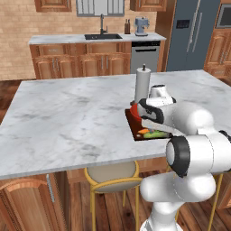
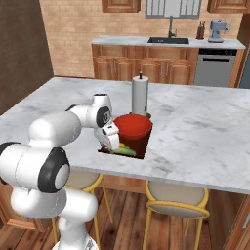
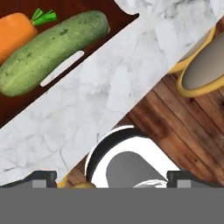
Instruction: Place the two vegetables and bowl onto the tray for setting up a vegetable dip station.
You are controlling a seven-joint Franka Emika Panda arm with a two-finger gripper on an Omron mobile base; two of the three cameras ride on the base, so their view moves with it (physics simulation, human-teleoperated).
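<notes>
The tray (image 2: 141,145) lies at the near edge of the worktop (image 2: 205,132). On it rest the red bowl (image 2: 133,126), the carrot (image 3: 15,33) and the cucumber (image 3: 50,50), the two vegetables side by side and touching. The pincer (image 2: 111,141) hovers at the tray's near end, fingers apart, clamped on nothing. A paper-towel roll (image 2: 139,95) stands just behind the tray.

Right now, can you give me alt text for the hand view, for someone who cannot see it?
A dark green stubby cucumber lies beside an orange tapered carrot with a green top on the dark reddish-brown rectangular tray, next to its pale slot. The tray sits on the white marble counter; past the counter's edge are wooden floor and a yellow-framed stool.
</notes>
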